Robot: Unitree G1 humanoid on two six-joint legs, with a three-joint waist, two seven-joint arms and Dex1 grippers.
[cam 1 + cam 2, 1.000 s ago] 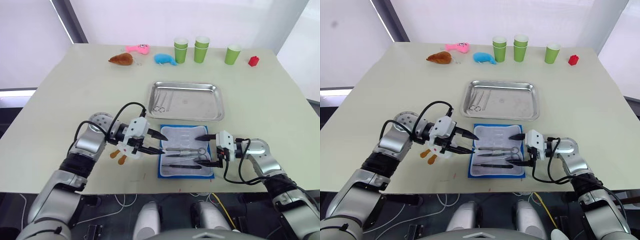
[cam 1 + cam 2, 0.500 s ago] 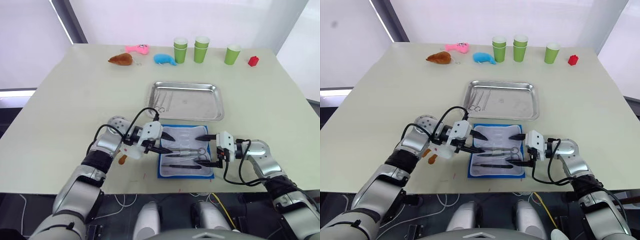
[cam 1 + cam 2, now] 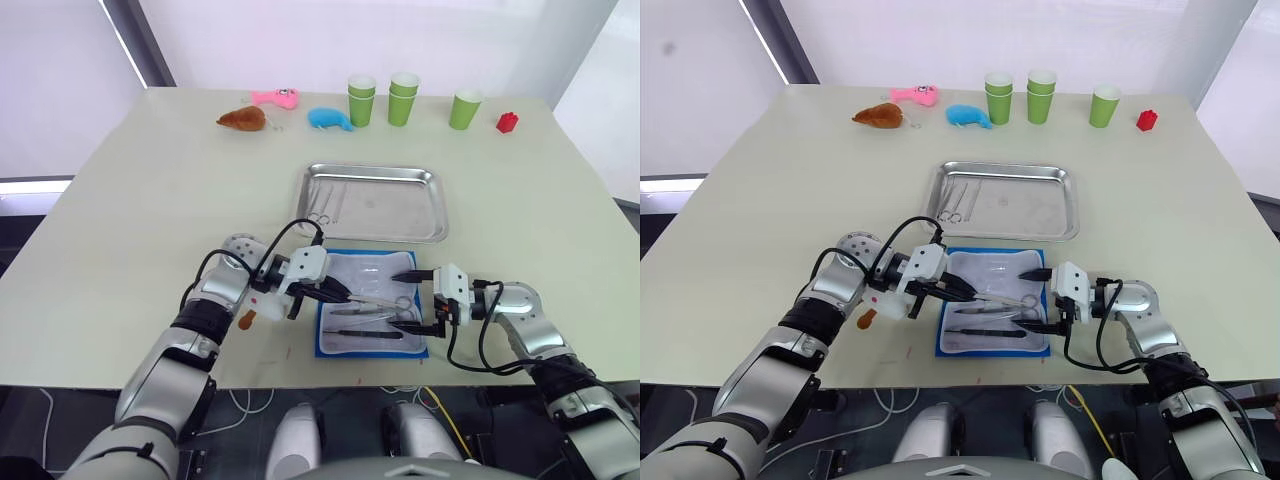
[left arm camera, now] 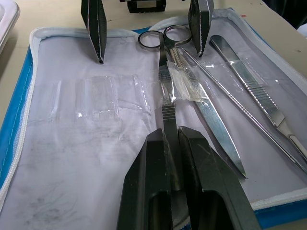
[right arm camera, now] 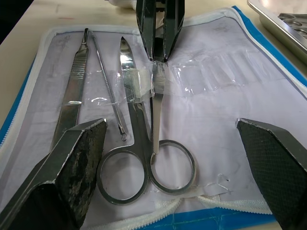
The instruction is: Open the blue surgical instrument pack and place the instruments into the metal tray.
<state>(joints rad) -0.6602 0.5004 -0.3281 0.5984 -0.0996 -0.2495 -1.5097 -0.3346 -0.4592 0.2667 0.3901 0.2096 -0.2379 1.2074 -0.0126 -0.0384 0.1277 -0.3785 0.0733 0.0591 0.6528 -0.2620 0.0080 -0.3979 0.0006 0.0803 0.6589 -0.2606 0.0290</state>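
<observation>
The blue surgical instrument pack (image 3: 324,340) lies open near the table's front edge, pale lining up. On the lining rest the instruments: ring-handled scissors (image 4: 164,80), a pair of tweezers (image 4: 215,125), a thin probe (image 4: 240,112) and a flat handle (image 4: 254,93), some under a clear strap. My left gripper (image 4: 171,132) is over the pack's left half, shut on the tweezers. At the pack's right side my right gripper (image 3: 403,301) is open wide, one finger on either side of the ring handles (image 5: 148,167). The metal tray (image 3: 425,228) sits just beyond, with small scissors (image 3: 321,211) at its left end.
Green cups (image 3: 404,98), a red block (image 3: 507,122), a blue whale toy (image 3: 328,118), a pink toy (image 3: 276,97) and a brown toy (image 3: 242,118) line the far edge. A small orange-brown object (image 3: 245,319) lies under my left wrist.
My left gripper moved right from beside the pack onto its lining and closed on the tweezers. The right arm stayed put.
</observation>
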